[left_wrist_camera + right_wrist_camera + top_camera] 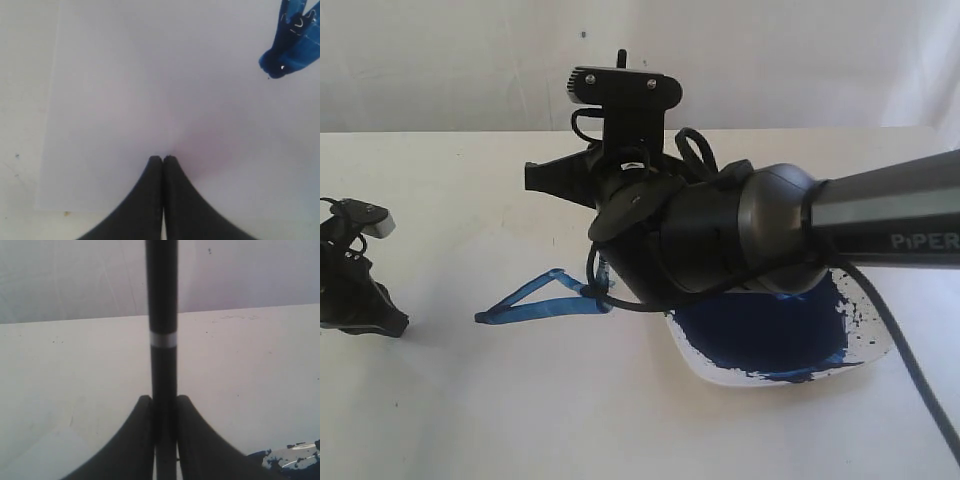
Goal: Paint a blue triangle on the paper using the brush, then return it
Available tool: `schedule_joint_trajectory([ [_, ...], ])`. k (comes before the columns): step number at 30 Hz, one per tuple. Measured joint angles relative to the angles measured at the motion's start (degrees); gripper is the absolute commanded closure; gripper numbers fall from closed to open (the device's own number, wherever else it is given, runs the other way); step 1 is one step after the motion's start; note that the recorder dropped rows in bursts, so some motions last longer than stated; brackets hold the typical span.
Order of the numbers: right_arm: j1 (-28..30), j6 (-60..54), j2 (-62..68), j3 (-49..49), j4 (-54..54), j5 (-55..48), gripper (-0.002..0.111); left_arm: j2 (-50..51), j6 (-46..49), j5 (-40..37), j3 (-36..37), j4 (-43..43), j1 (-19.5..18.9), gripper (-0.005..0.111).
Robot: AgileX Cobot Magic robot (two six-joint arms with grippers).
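Painting: the blue triangle (542,310) lies on the paper (150,75) just beside the dish (868,345). Its three streaky sides meet at the corners, so I judge the outline closed and this part done.
Left to do: the return of the brush (163,315), which has not yet been put down.
Brush, place: in the right gripper (163,400), jaws clamped on the black handle. In the exterior view the arm hides only its middle, and its bristle end shows left of the dish.
Brush, axis: the handle runs straight out from between the jaws, past a silver band, and off the edge of the right wrist view. The bristle tip shows in the exterior view, below the gripper, and points down at the paper.
Triangle, axis: its long axis runs away from the dish. The broad end is nearest the dish and the sharp end farthest from it.
Left gripper (163,159): well apart from the dish, beyond the triangle's sharp end. Its jaws are together with nothing between them, over bare paper near the paper's edge on the table (20,75).
Paint pool (770,340): dark blue, covering most of the dish.
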State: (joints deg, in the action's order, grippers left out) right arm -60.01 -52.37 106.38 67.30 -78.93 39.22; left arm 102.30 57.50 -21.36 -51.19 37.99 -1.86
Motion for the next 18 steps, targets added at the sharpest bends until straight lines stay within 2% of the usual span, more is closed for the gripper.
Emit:
schedule_joint_trajectory([
  [18, 0.0, -4.4, -1.7, 0.0, -4.4, -0.8, 0.108, 0.0, 0.0, 0.0, 0.0, 0.0, 0.0, 0.107],
])
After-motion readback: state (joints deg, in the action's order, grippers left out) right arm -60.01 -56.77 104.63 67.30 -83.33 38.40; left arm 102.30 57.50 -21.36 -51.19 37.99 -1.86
